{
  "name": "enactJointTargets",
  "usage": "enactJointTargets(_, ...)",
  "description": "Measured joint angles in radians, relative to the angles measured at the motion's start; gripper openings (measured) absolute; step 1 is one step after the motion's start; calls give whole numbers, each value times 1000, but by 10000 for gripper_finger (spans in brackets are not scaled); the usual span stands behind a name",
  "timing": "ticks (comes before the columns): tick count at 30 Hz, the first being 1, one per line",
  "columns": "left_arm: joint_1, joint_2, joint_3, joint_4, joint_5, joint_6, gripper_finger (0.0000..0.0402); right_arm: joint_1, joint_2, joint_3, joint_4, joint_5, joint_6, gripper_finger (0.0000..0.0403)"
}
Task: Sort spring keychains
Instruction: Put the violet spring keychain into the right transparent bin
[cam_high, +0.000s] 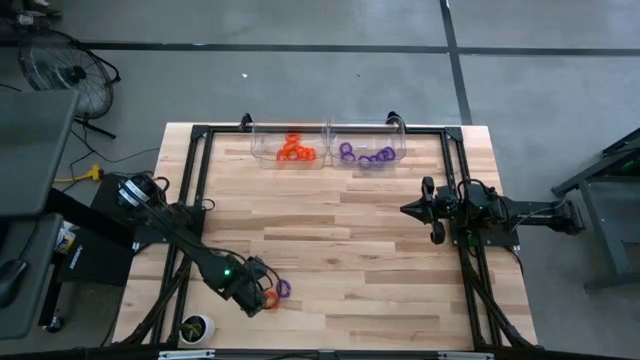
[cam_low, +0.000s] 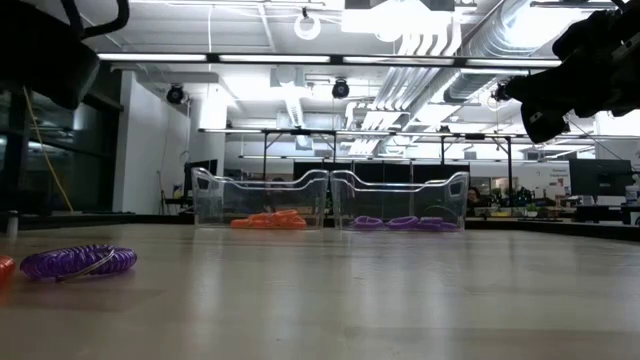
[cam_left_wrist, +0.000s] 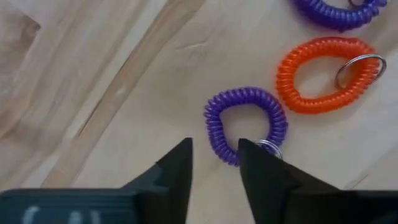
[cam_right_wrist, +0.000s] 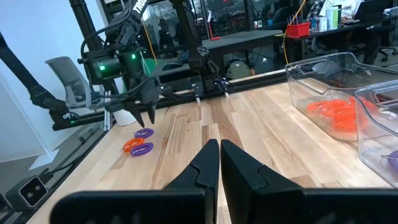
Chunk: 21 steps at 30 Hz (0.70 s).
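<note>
Three spring keychains lie flat on the table near its near-left corner: a purple one (cam_left_wrist: 247, 124), an orange one (cam_left_wrist: 326, 74) and another purple one (cam_left_wrist: 339, 11). In the low view one purple coil (cam_low: 78, 262) shows. My left gripper (cam_left_wrist: 216, 144) (cam_high: 258, 293) is open and points down just above the nearest purple keychain, one finger on either side of the coil's near section. It touches nothing. My right gripper (cam_right_wrist: 220, 149) (cam_high: 405, 209) is shut and waits over the right side of the table.
Two clear bins stand side by side at the far edge: the left bin (cam_high: 262, 150) holds orange keychains (cam_high: 295, 150), the right bin (cam_high: 400, 150) holds purple ones (cam_high: 367, 155). A small white object (cam_high: 197, 326) sits at the near-left corner. Bare wood lies between the arms.
</note>
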<state>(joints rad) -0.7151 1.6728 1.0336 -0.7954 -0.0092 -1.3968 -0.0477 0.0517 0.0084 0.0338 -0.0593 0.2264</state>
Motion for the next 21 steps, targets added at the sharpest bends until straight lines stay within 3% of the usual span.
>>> enactJointTargets(5, 1, 33, 0, 8, -5, 0, 172, 0, 0, 0, 0, 0, 0, 12)
enactJointTargets(9, 1, 65, 0, 17, -8, 2, 183, 0, 0, 0, 0, 0, 0, 12)
enactJointTargets(15, 1, 105, 5, 18, -21, 4, 173, 0, 0, 0, 0, 0, 0, 12)
enactJointTargets(21, 1, 125, 5, 31, -16, 11, 125, 0, 0, 0, 0, 0, 0, 12)
